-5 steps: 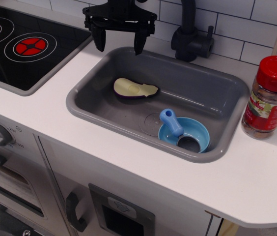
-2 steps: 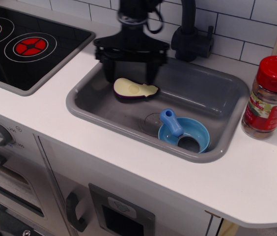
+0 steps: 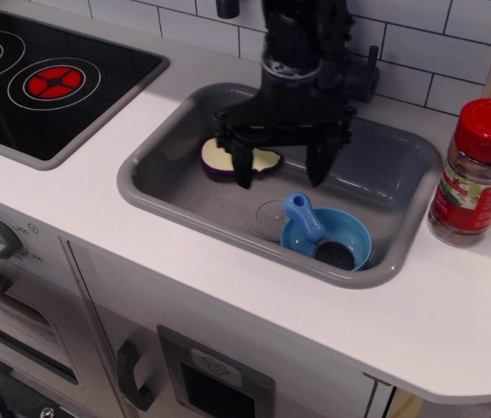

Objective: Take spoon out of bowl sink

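A grey sink (image 3: 154, 187) was seen set into a white counter (image 3: 454, 322). Inside it, toward the 4 o'clock corner, a light-blue bowl (image 3: 357, 231) was noted resting on the basin floor. The spoon (image 3: 308, 223) was found lying in the bowl, its dark scoop down in the dish and its chunky blue handle propped on the rim, pointing toward 10 o'clock over the embossed drain mark (image 3: 267, 218).

The black gripper (image 3: 280, 167) was observed hanging over the middle of the sink, its two fingers (image 3: 244, 165) spread wide apart and pointed downward, nothing held between them. It stood at about 11 o'clock from the bowl, near the spoon handle but apart from it.

An eggplant half (image 3: 219, 158), cut face up, was recorded at 10 o'clock within the basin, partly hidden behind the left finger. A black faucet (image 3: 367, 74) was noted at 12 o'clock behind the sink, largely covered by the arm. A red-lidded spice jar (image 3: 476, 174) stood on the counter at 3 o'clock, and a stove top (image 3: 45, 78) with red burners at 9 o'clock.
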Tool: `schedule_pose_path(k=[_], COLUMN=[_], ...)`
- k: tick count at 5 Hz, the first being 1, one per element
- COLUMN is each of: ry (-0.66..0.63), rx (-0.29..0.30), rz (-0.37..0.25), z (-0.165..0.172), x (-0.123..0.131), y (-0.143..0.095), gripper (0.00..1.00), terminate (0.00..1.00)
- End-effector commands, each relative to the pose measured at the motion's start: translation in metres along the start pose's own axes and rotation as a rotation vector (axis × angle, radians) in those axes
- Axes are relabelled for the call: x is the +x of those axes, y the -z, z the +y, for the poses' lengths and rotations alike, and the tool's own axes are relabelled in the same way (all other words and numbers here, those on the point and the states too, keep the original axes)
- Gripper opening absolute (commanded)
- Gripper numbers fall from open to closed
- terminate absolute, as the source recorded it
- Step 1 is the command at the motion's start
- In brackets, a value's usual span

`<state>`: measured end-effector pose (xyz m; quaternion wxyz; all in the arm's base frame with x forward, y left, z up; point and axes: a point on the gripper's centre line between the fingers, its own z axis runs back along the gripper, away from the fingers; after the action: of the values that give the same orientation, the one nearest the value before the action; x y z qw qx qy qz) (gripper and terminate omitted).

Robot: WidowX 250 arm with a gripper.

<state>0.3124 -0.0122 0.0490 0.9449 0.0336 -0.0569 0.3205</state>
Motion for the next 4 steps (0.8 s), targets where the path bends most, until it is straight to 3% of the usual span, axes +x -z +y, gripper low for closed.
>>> schedule_pose_path(k=[1,4], ry=[-0.091,-0.137], rx=[-0.016,-0.043], rz=[-0.066,-0.058], z=[-0.016,-0.029], x=[-0.001,-0.008], y=[0.004,0.020], gripper=[1.00,1.00], terminate=[0.00,0.00])
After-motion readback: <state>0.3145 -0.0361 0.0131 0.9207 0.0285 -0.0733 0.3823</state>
